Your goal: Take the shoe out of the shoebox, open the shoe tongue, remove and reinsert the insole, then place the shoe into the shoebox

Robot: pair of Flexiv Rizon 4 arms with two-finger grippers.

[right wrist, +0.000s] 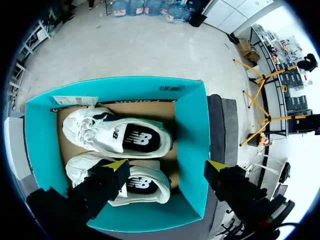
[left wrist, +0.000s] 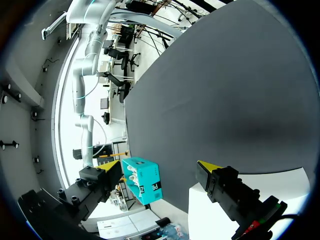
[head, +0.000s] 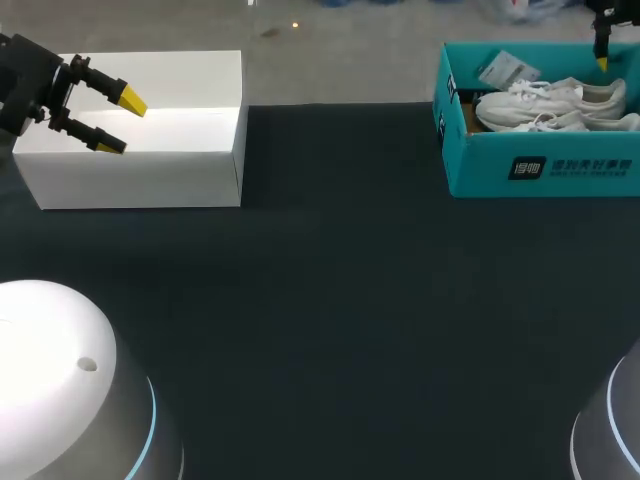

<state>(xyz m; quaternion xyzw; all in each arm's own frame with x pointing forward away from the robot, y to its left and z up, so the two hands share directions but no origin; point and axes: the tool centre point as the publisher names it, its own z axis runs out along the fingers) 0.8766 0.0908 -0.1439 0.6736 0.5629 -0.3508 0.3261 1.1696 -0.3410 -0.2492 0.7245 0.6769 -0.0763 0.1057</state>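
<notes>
The right end effector [right wrist: 167, 165] hangs with its fingers apart above the teal shoebox [right wrist: 192, 130]. One finger is over the nearer of two white shoes [right wrist: 100, 135] lying side by side inside. The shoebox sits at the tabletop's [head: 330, 300] far right. The left end effector [head: 120, 122], also spread, is above a white box [head: 150, 175] at far left.

Shoebox [head: 480, 165]: teal walls, brown cardboard floor, black label with white print on side. Shoes [right wrist: 115, 135]: white uppers, black insoles with white logo. Box [head: 150, 170]: plain white. Table [head: 340, 300]: dark, near black. Left gripper [head: 122, 123], right gripper [right wrist: 167, 165]: black bodies, yellow tips. Arm bases [head: 50, 350]: white-grey, light-blue ring.
</notes>
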